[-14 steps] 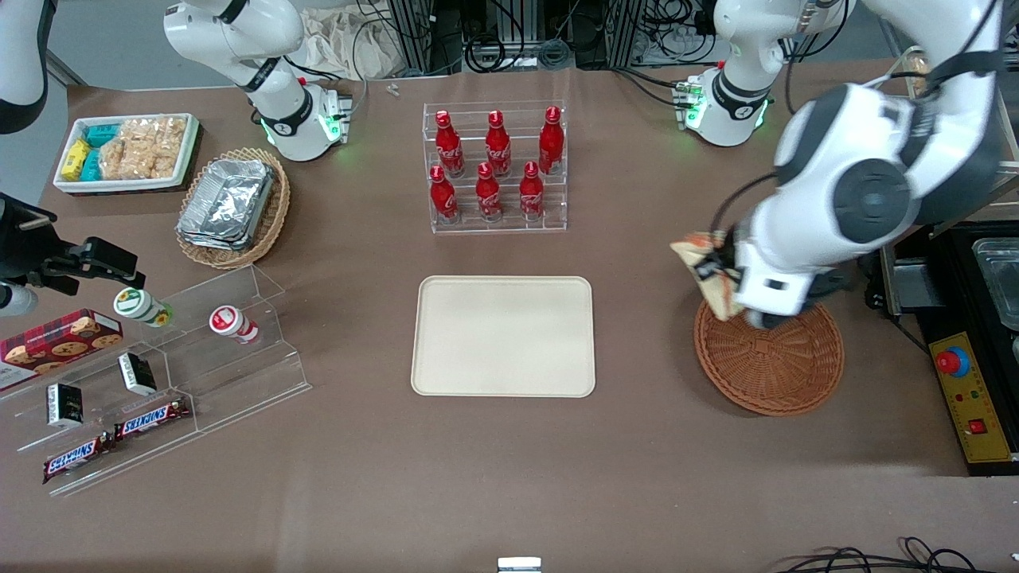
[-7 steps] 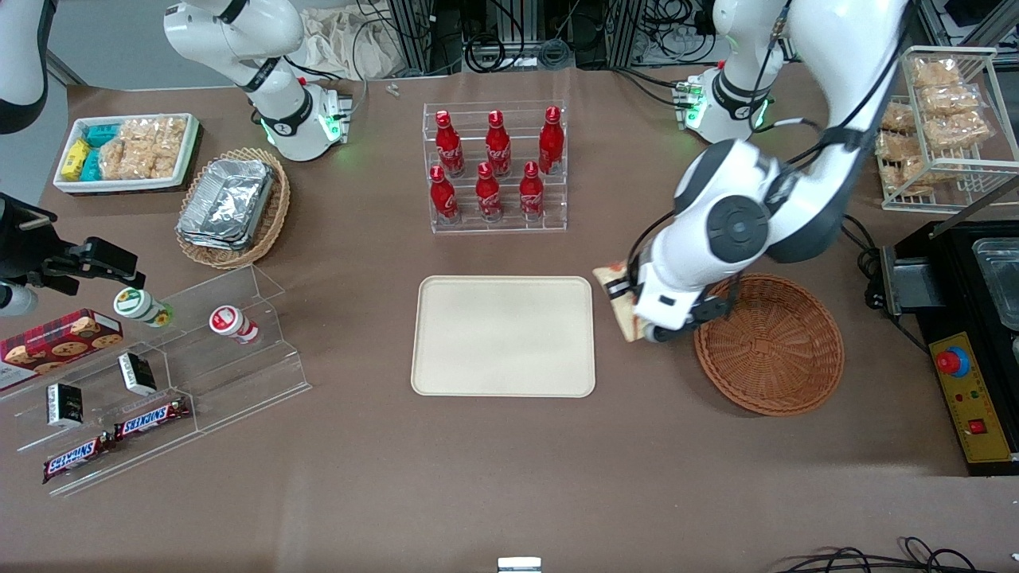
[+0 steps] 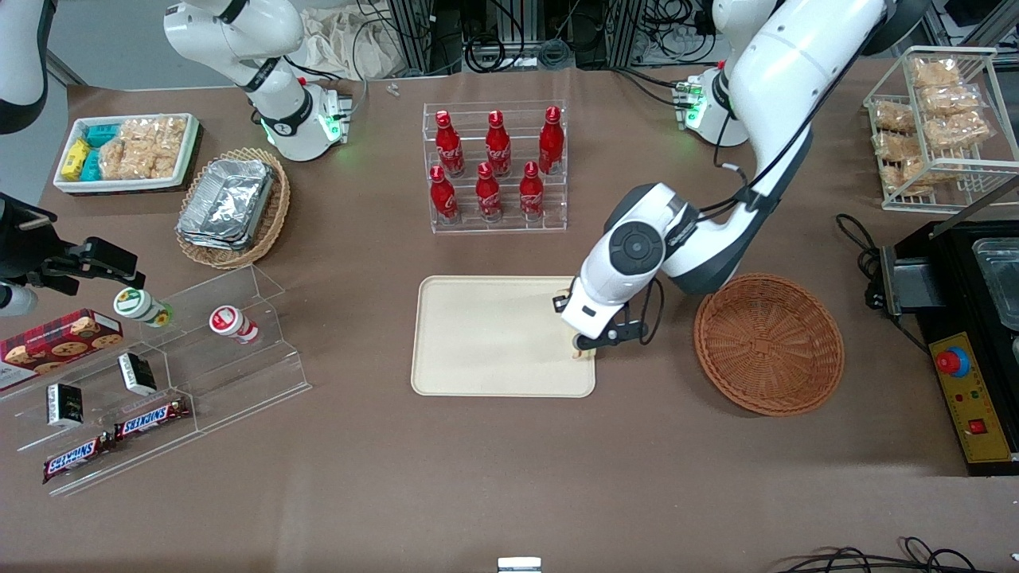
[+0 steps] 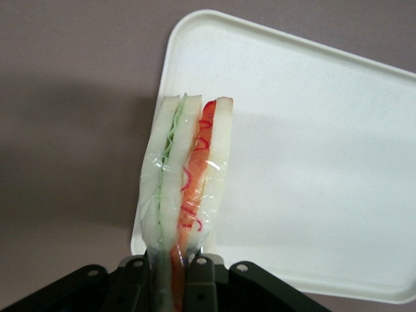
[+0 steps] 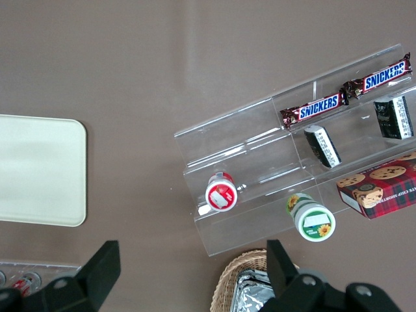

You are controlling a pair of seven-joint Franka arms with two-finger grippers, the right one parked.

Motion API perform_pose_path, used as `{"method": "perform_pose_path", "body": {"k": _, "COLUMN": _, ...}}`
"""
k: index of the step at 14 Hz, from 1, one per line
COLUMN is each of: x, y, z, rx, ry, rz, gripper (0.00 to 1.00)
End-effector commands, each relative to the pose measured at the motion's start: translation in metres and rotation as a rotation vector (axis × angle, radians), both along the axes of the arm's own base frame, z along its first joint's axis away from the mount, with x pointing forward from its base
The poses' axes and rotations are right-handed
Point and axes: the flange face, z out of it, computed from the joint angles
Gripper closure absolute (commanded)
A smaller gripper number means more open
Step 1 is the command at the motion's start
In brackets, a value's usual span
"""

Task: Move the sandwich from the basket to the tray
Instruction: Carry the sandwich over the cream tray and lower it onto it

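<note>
My left gripper [image 3: 585, 348] hangs over the edge of the cream tray [image 3: 478, 334] that faces the basket, shut on the sandwich. In the front view only a sliver of the sandwich [image 3: 576, 353] shows under the wrist. The left wrist view shows the sandwich [image 4: 188, 172] plainly: a plastic-wrapped wedge of white bread with green and red-orange filling, pinched between the fingers of the gripper [image 4: 174, 279] and sticking out over the tray's rim [image 4: 170, 58]. The round reddish-brown wicker basket [image 3: 769, 344] stands beside the tray, toward the working arm's end of the table, with nothing in it.
A clear rack of red bottles [image 3: 495, 167] stands farther from the front camera than the tray. A tan oval basket of foil trays [image 3: 232, 205], a white snack bin [image 3: 126, 151] and a clear stepped shelf [image 3: 159, 366] lie toward the parked arm's end. A wire rack [image 3: 931, 127] stands near the working arm.
The left gripper has carried the sandwich from above the basket, across the gap, to over the tray's edge. The basket now shows whole and bare.
</note>
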Motion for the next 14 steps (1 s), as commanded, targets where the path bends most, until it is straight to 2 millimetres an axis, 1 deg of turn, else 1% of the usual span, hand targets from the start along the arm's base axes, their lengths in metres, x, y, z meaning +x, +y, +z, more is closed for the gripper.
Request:
{"method": "perform_pose_path", "body": {"k": 1, "x": 0.004, "y": -0.001, "z": -0.017, "rx": 0.020, "ry": -0.033, "rz": -0.040, "gripper": 1.00}}
{"method": "perform_pose_path", "body": {"k": 2, "x": -0.003, "y": 0.000, "z": -0.032, "rx": 0.033, "ry": -0.020, "rz": -0.081, "gripper": 1.00}}
{"method": "perform_pose_path", "body": {"k": 4, "x": -0.007, "y": -0.001, "z": -0.041, "rx": 0.032, "ry": -0.028, "rz": -0.103, "gripper": 1.00}}
{"method": "perform_pose_path", "body": {"k": 6, "x": -0.007, "y": -0.002, "z": -0.041, "rx": 0.030, "ry": -0.031, "rz": -0.107, "gripper": 1.00}}
{"method": "perform_pose_path", "body": {"k": 7, "x": -0.007, "y": -0.004, "z": -0.040, "rx": 0.028, "ry": -0.032, "rz": -0.108, "gripper": 1.00}}
{"method": "perform_pose_path", "body": {"k": 8, "x": -0.011, "y": -0.010, "z": -0.039, "rx": 0.026, "ry": -0.035, "rz": -0.118, "gripper": 1.00}}
{"method": "perform_pose_path", "body": {"k": 9, "x": -0.011, "y": -0.010, "z": -0.039, "rx": 0.027, "ry": -0.035, "rz": -0.120, "gripper": 1.00}}
{"method": "perform_pose_path", "body": {"k": 10, "x": -0.012, "y": -0.011, "z": -0.041, "rx": 0.027, "ry": -0.032, "rz": -0.123, "gripper": 0.93}}
{"method": "perform_pose_path", "body": {"k": 11, "x": -0.012, "y": -0.012, "z": -0.041, "rx": 0.026, "ry": -0.033, "rz": -0.124, "gripper": 0.83}}
{"method": "perform_pose_path", "body": {"k": 12, "x": -0.012, "y": -0.012, "z": -0.041, "rx": 0.027, "ry": -0.032, "rz": -0.125, "gripper": 0.52}}
{"method": "perform_pose_path", "body": {"k": 13, "x": -0.013, "y": -0.012, "z": -0.042, "rx": 0.031, "ry": -0.027, "rz": -0.124, "gripper": 0.31}}
{"method": "perform_pose_path", "body": {"k": 14, "x": -0.013, "y": -0.012, "z": -0.040, "rx": 0.033, "ry": -0.027, "rz": -0.123, "gripper": 0.15}}
